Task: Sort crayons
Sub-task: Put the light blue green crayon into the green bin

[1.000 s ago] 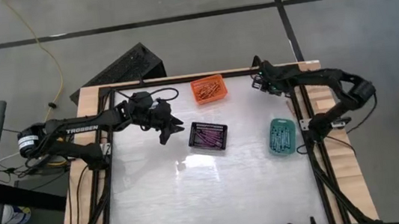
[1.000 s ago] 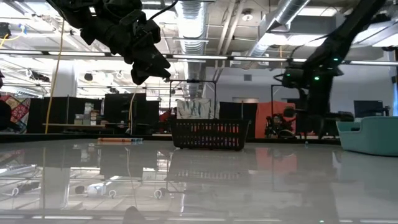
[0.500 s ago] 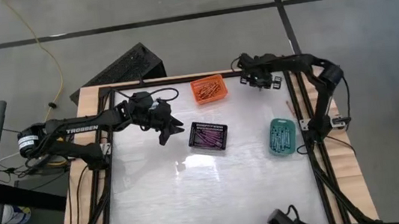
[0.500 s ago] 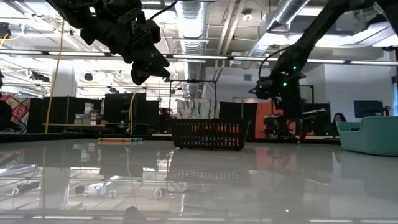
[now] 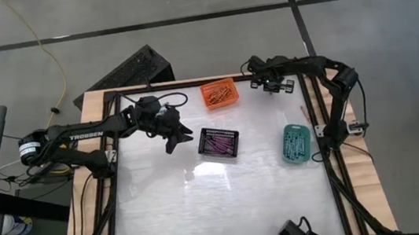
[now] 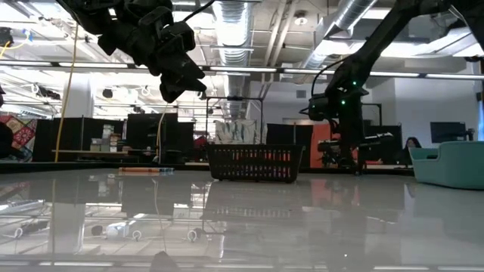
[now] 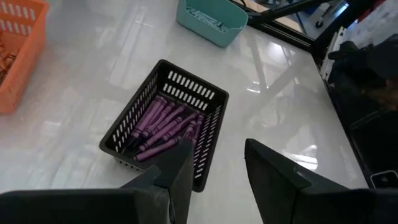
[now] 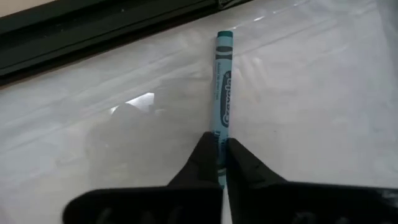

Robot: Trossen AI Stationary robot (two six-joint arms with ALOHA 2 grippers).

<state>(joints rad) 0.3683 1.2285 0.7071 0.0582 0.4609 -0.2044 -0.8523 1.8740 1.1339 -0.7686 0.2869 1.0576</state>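
The left gripper (image 5: 177, 134) hangs in the air just left of the black basket (image 5: 219, 142), its fingers (image 7: 180, 171) parted and holding nothing. That basket, mid-table, is full of purple crayons (image 7: 165, 124). Behind it, at the table's far edge, sits the orange basket (image 5: 219, 93) with orange crayons (image 5: 220, 94). Right of the orange basket, the right gripper (image 5: 258, 82) has pinched its fingers (image 8: 202, 160) tight on a teal crayon (image 8: 222, 112) lying on the tabletop. The teal basket (image 5: 295, 142) stands right of the black one.
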